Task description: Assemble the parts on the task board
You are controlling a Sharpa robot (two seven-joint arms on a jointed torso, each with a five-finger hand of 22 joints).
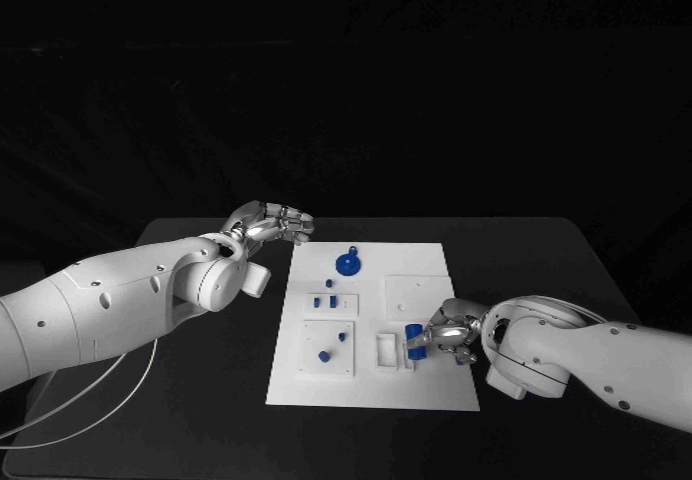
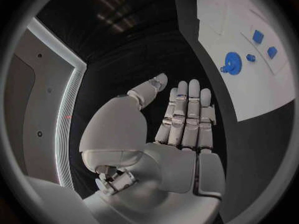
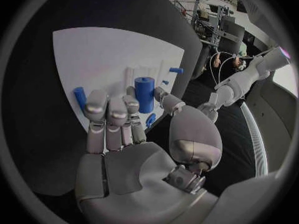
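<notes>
My right hand (image 1: pixel 450 338) is above the near right edge of the task board (image 1: pixel 418 265), its fingers curled around an upright blue cylinder (image 3: pixel 144 93). Farther off, a blue gear (image 1: pixel 348 264) lies near the board's far edge. My left hand (image 1: pixel 274 224) hovers, fingers apart and empty, over bare table (image 1: pixel 519 250) beyond the board's far left corner.

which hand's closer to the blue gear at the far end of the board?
Left. The left hand hovers off the board's far-left corner beside the blue gear; the right hand is at the near end.
</notes>
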